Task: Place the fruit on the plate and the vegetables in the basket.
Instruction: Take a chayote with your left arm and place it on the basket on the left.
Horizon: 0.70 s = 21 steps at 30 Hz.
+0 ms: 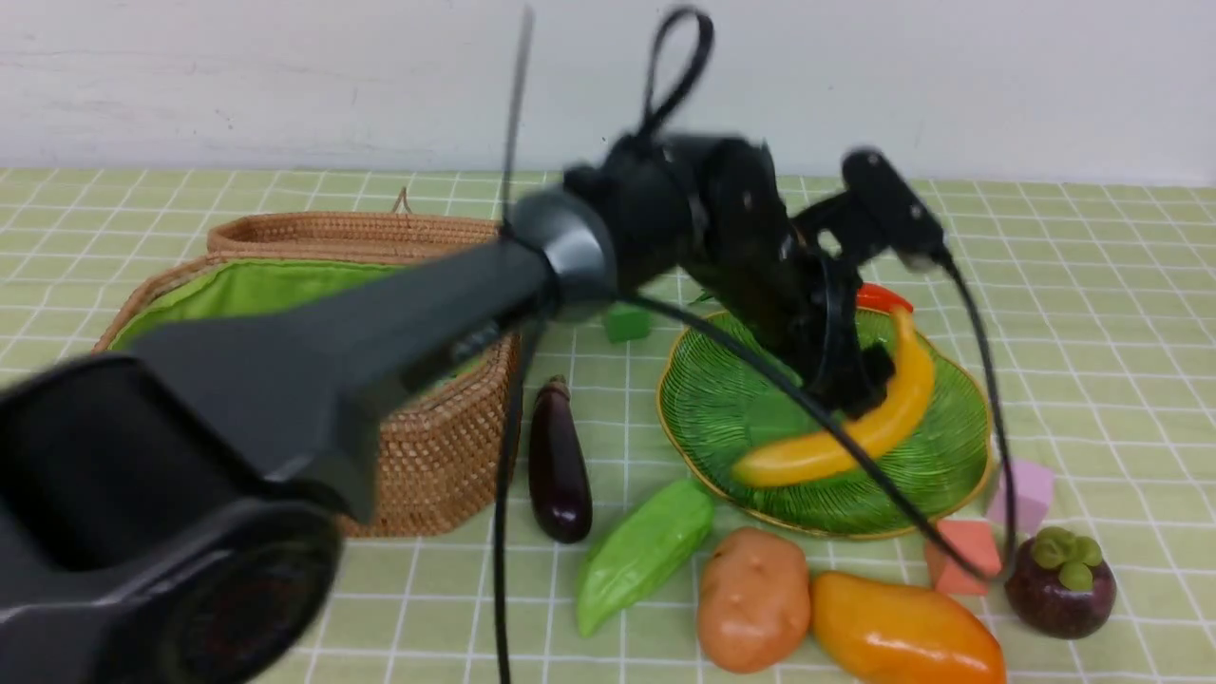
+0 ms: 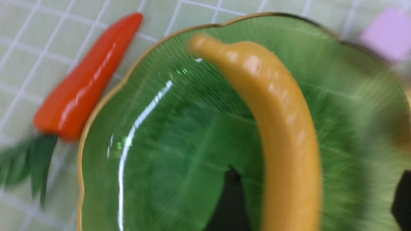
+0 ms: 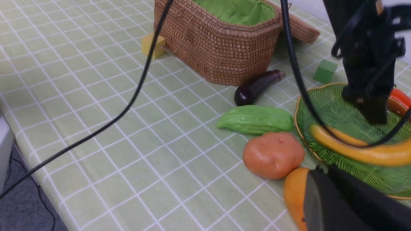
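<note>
The basket (image 1: pixel 437 446) stood toward the tabletop's left edge, with the eggplant (image 1: pixel 559 465) just beside its right wall. The gourd (image 1: pixel 646 551), potato (image 1: pixel 752 598) and mango (image 1: pixel 902 632) lay in a row along the near edge, the potato touching the mango. Behind them sat the plate (image 1: pixel 722 408), the banana (image 1: pixel 855 437) lying curved across it. The left hand (image 1: pixel 850 385) hung over the banana, its fingers (image 2: pixel 231 199) apart on either side. The carrot (image 1: pixel 883 298) lay just beside the plate's far rim. The mangosteen (image 1: pixel 1061 584) sat at the row's right end. The right hand (image 3: pixel 321 183), fingers together, held nothing.
</note>
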Tool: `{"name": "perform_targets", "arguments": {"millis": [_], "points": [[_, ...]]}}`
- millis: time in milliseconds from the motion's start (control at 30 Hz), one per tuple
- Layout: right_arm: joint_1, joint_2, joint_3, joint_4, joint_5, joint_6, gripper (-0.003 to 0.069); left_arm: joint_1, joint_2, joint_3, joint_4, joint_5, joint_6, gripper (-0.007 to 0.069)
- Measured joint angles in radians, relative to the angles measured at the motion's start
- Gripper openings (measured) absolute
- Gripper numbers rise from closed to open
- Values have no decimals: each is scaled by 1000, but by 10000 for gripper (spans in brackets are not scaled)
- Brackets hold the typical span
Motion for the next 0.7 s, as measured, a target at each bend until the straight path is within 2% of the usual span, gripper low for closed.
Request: {"name": "perform_targets", "arguments": {"millis": [33, 67, 100, 133, 167, 200, 233, 300, 400, 500, 567, 700], "points": [[0, 0, 0, -3, 0, 0, 36, 1, -47, 0, 13, 48, -75, 496], [0, 0, 0, -2, 0, 0, 36, 1, -55, 0, 13, 55, -88, 496], [0, 0, 0, -2, 0, 0, 38, 5, -117, -1, 46, 108, -181, 384], [0, 0, 0, -2, 0, 0, 38, 9, -153, -2, 70, 140, -245, 321], [0, 0, 0, -3, 0, 0, 41, 11, -213, -3, 114, 192, -318, 218], [0, 0, 0, -3, 0, 0, 41, 11, -221, -5, 131, 210, -329, 183], [0, 0, 0, -3, 0, 0, 42, 15, -269, -8, 193, 272, -411, 70], [0, 0, 0, -3, 1, 0, 42, 17, -318, -10, 270, 363, -493, -14], [0, 0, 0, -4, 1, 0, 44, 18, -351, -3, 332, 458, -578, -13], [0, 0, 0, -3, 2, 0, 46, 19, -383, 60, 349, 464, -650, -13], [0, 0, 0, -2, 3, 0, 46, 4, -434, 185, 349, 464, -697, -13], [0, 0, 0, -2, 4, 0, 46, -61, -473, 386, 353, 464, -708, -13]]}}
